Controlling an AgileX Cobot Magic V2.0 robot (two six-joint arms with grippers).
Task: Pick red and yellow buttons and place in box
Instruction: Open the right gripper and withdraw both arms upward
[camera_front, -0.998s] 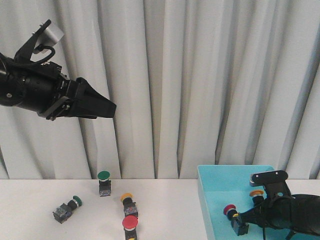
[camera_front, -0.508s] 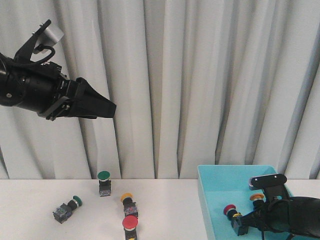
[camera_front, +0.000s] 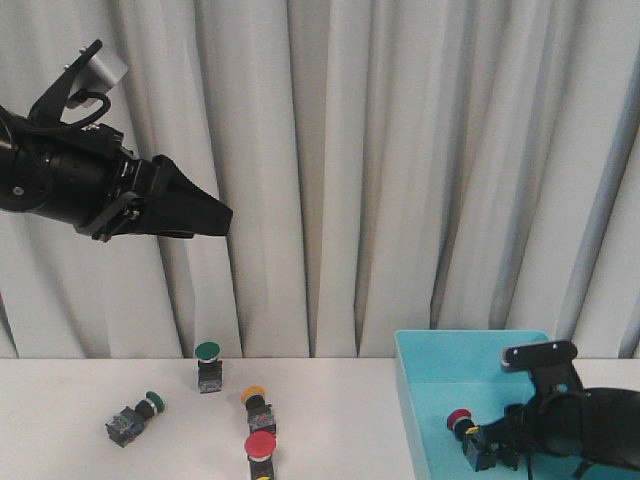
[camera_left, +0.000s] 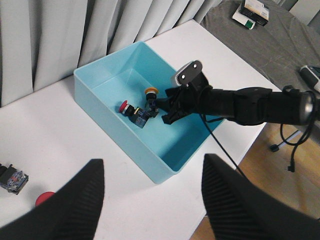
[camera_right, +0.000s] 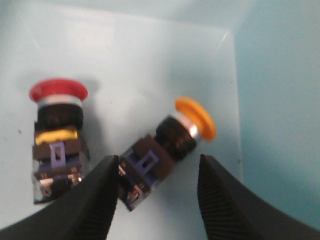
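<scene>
- Right gripper (camera_right: 155, 200) sits low inside the box (camera_front: 420, 400), at the lower right of the front view; its fingers are spread wide and clasp nothing.
- Between those fingers, in the right wrist view, lies the yellow-capped button (camera_right: 167, 150) on its side, its dark body just beside the left-hand finger (camera_right: 95, 200); whether they touch I cannot tell.
- Just beside it on the box floor lies the red-capped button (camera_right: 57, 137), apart from both fingers.
- Left gripper (camera_left: 152, 200) hangs high at the upper left of the front view, fingers parted, holding nothing.
- On the white table (camera_front: 60, 400) outside the box lie a yellow button (camera_front: 257, 405) and a red button (camera_front: 260, 450), close together at lower centre, with two green-capped buttons (camera_front: 208, 365) further left.
- Bare table shows between these and the box wall.
</scene>
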